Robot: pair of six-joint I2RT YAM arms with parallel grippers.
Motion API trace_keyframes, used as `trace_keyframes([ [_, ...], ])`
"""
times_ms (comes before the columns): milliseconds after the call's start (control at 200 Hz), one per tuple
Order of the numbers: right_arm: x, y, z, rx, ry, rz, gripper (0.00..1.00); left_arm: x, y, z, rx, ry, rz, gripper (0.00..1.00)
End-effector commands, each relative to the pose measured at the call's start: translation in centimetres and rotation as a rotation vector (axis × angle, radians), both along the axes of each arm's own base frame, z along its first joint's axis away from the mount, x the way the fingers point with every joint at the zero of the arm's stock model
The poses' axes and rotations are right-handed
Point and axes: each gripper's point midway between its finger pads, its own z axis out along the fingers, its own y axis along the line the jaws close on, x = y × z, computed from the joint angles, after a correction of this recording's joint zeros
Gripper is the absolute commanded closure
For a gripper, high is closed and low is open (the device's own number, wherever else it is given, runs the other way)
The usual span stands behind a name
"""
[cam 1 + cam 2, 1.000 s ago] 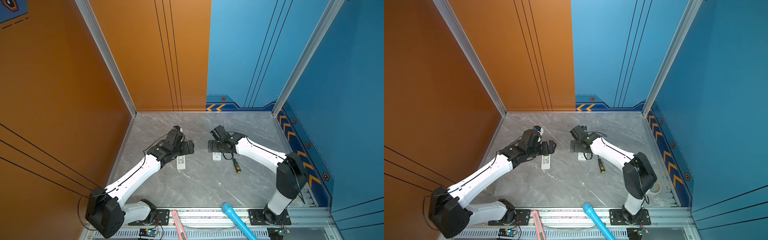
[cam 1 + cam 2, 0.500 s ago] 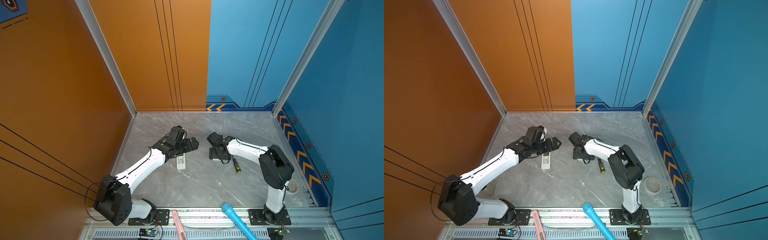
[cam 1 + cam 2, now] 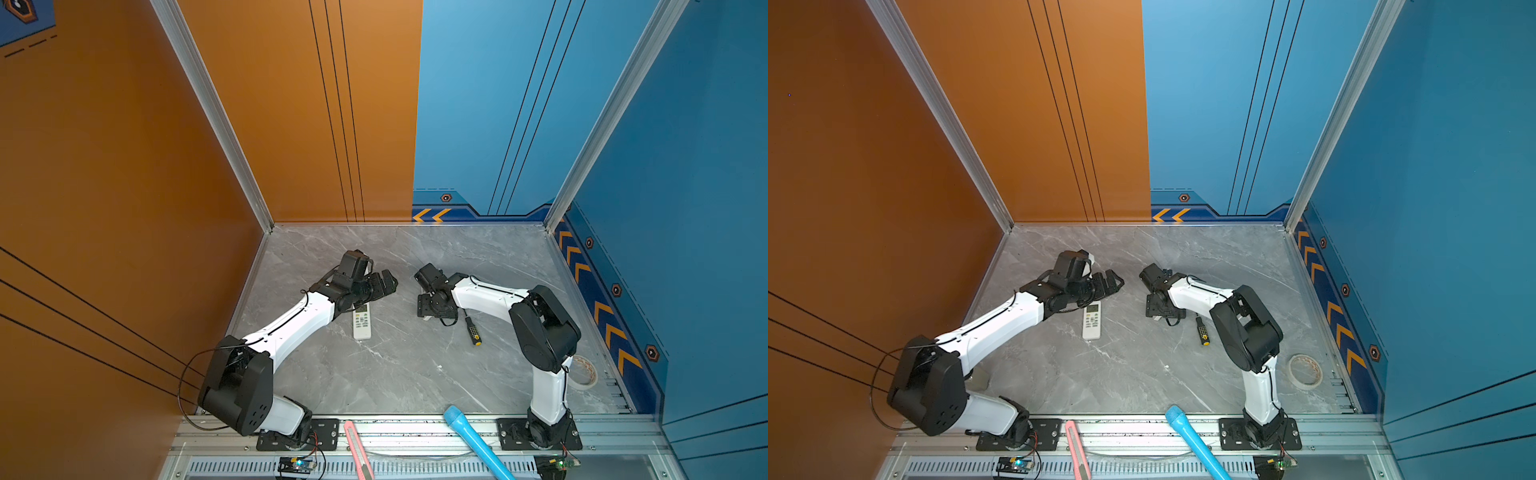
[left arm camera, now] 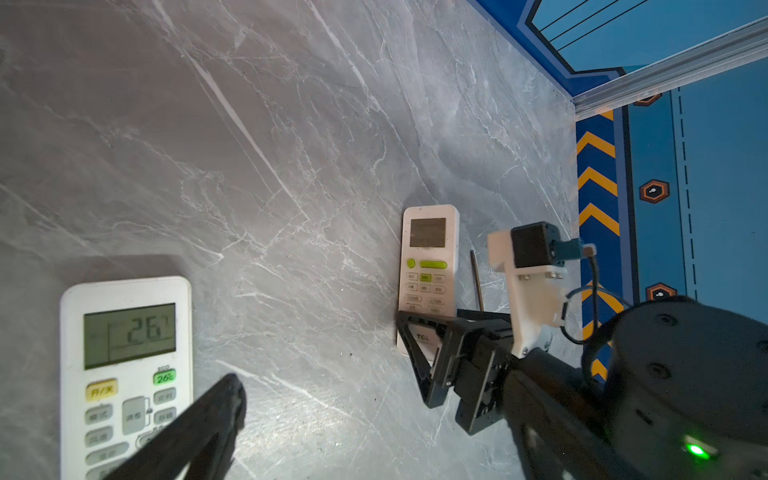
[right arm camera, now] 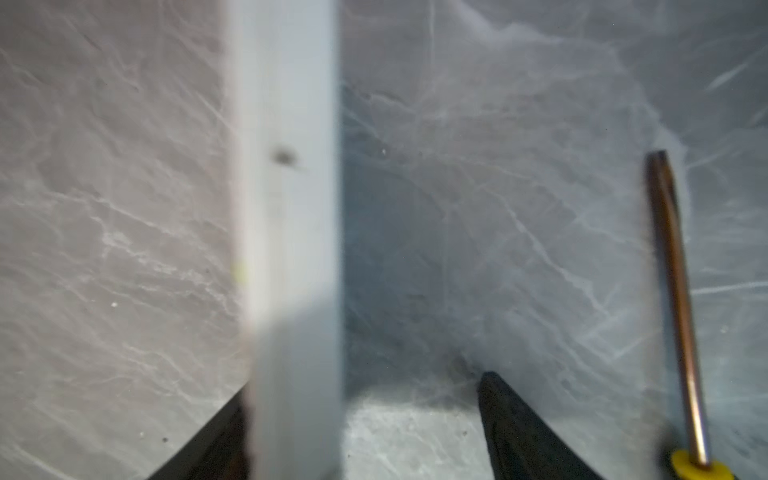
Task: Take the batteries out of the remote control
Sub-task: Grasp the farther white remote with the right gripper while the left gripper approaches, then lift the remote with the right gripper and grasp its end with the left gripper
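Remote (image 4: 428, 266) ran lengthwise out between the spread right fingers (image 5: 519, 428), one just beside its edge; left fingers (image 4: 199, 424), spread and empty, hovered by the other remote (image 4: 124, 353).

My left gripper (image 3: 1113, 284) hangs with its jaws spread wide, just past the far end of the white remote (image 3: 1092, 322) lying flat on the marble table (image 3: 1142, 374). My right gripper (image 3: 1157, 312) points down at the table across from it. The black-and-yellow screwdriver (image 3: 1202, 331) lies just beside.
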Motion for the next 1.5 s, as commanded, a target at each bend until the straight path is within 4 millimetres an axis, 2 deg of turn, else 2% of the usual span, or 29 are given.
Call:
trace_keyframes([
  [0,-1.0,-0.4,-1.2,-0.046,0.046,0.002,0.19,0.3,0.0,0.1,-0.014,0.000,-0.001,0.01],
  [110,-0.8,-0.4,-1.2,-0.050,0.040,0.000,0.22,0.4,0.0,0.0,-0.010,0.000,-0.004,0.01],
  [340,-0.1,0.3,0.3,-0.052,-0.005,0.033,0.40,0.3,0.2,-0.6,0.003,0.007,-0.006,0.01],
  [360,-0.6,1.2,0.6,-0.054,-0.016,0.062,0.40,0.3,0.2,-0.6,0.004,0.007,-0.005,0.01],
  [511,-0.9,1.5,1.9,-0.067,-0.049,0.082,0.58,0.5,0.2,-0.9,-0.001,0.020,0.001,0.01],
  [561,-0.9,1.6,2.2,-0.074,-0.062,0.096,0.59,0.7,0.1,-0.9,-0.013,0.029,0.007,0.01],
  [621,-1.1,1.9,2.6,-0.091,-0.079,0.131,0.66,0.7,0.1,-1.4,-0.027,0.057,0.015,0.01],
  [641,-1.1,2.0,2.8,-0.095,-0.086,0.139,0.68,1.3,-0.2,-0.2,-0.045,0.038,0.016,0.01],
  [766,-1.1,1.8,3.5,-0.116,-0.115,0.156,0.86,1.9,-0.7,0.4,-0.080,0.077,0.031,0.02],
  [881,-0.8,1.2,4.5,-0.147,-0.156,0.163,0.88,2.3,-1.0,1.0,-0.109,0.095,0.048,0.02],
  [956,-0.7,1.1,5.5,-0.155,-0.184,0.175,0.96,2.3,-1.2,1.2,-0.137,0.112,0.061,0.02],
  [1121,-1.0,1.7,9.4,-0.174,-0.359,0.270,0.97,1.9,-4.0,3.7,-0.253,0.151,0.024,0.02],
  [1191,-1.3,1.8,10.7,-0.153,-0.424,0.296,0.97,1.6,-4.7,3.8,-0.293,0.203,0.034,0.02],
  [1281,-1.9,2.0,11.1,-0.122,-0.463,0.346,0.97,1.2,-5.2,3.4,-0.337,0.277,0.067,0.02],
  [1406,-2.6,2.5,11.6,-0.133,-0.491,0.411,0.97,1.0,-6.5,4.8,-0.369,0.277,0.067,0.02],
  [1491,-2.8,2.8,11.9,-0.143,-0.520,0.426,0.97,0.6,-7.6,4.6,-0.393,0.321,0.064,0.02],
])
